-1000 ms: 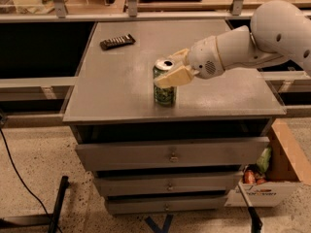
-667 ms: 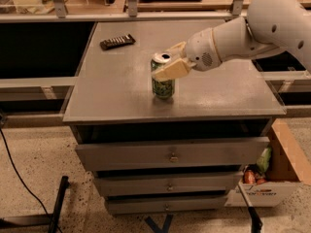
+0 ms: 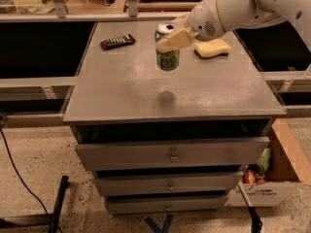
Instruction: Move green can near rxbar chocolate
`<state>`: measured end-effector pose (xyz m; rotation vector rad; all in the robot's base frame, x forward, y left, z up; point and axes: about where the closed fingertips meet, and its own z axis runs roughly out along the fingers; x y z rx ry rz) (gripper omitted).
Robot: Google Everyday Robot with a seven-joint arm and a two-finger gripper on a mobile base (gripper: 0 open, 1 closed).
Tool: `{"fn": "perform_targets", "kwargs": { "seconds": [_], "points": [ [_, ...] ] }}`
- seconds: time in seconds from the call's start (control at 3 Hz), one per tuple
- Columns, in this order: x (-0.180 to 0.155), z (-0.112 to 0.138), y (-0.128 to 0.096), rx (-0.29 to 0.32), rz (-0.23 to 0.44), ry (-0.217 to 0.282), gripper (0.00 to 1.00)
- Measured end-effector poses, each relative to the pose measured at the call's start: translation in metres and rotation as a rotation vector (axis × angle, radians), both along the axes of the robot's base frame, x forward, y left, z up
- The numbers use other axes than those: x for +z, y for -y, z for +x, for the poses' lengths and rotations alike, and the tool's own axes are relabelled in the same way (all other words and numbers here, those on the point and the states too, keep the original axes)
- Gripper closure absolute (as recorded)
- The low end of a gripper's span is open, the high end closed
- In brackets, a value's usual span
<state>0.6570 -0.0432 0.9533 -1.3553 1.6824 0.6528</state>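
Gripper: my gripper is in the upper middle of the frame, at the end of my white arm, which reaches in from the upper right. It is clenched on the green can, with one pale finger lying across the can's front just under the rim.

Green can: upright in my grasp, upper middle of the frame. A dark shadow lies on the table top well below it, so I judge the can to be lifted clear of the surface.

Rxbar chocolate: flat on the table top at the upper left of the frame, slightly slanted, well apart from the can.

Handling of the can: thin-walled metal, probably light. The silver top shows a dark opening, so it may be open and could spill if tilted. The smooth round wall may slip, or dent under a hard squeeze. A hold high on the side wall, as here, favours an upright carry.

Yellow sponge: resting on the table just right of the can; no part of the task.

Drawers: three below the table top, the top one seemingly pulled out a little; contents hidden.

Cardboard box: on the floor at lower right, holding green and red packets that I cannot identify.
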Motion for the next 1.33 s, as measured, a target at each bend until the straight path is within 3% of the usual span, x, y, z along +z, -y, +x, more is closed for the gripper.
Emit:
{"fn": "perform_targets", "kwargs": {
  "seconds": [0.67,1.0,1.33],
  "points": [
    [-0.007,0.059,-0.001,-0.1,0.054,0.063,1.0],
    [-0.02,0.088,-0.011,-0.139,0.101,0.09,1.0],
    [-0.025,0.116,-0.023,-0.179,0.105,0.118,1.0]
  ]
}}
